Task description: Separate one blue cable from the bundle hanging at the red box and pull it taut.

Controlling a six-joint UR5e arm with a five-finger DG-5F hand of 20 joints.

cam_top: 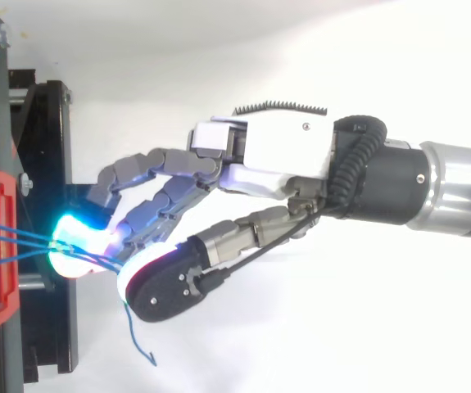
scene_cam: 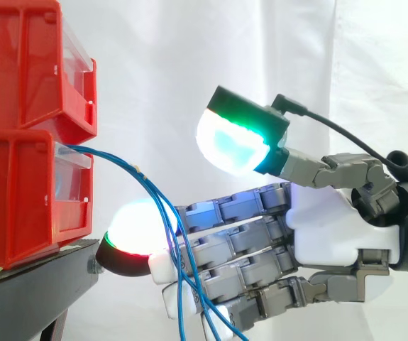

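Note:
Several thin blue cables (scene_cam: 129, 167) come out of the lower red box (scene_cam: 19, 199) at the left and sag right and down. My hand (scene_cam: 324, 227) reaches in from the right with its fingers stretched almost straight toward the box. The cables run across the fingers near their tips and hang on below them. One glowing fingertip (scene_cam: 129, 234) sits just under the strands, close to the box. The thumb pad (scene_cam: 228, 145) is lifted well above the fingers and touches no cable. From above, the cables (cam_top: 14, 237) lead from the box (cam_top: 7, 192) to the fingertips (cam_top: 75, 246); a loose end (cam_top: 141, 348) dangles below. The hand (cam_top: 276, 155) is open.
A second red bin (scene_cam: 26, 64) is stacked on the lower one. Both stand on a black stand (scene_cam: 26, 284) at the left. A white curtain (scene_cam: 260, 57) hangs behind.

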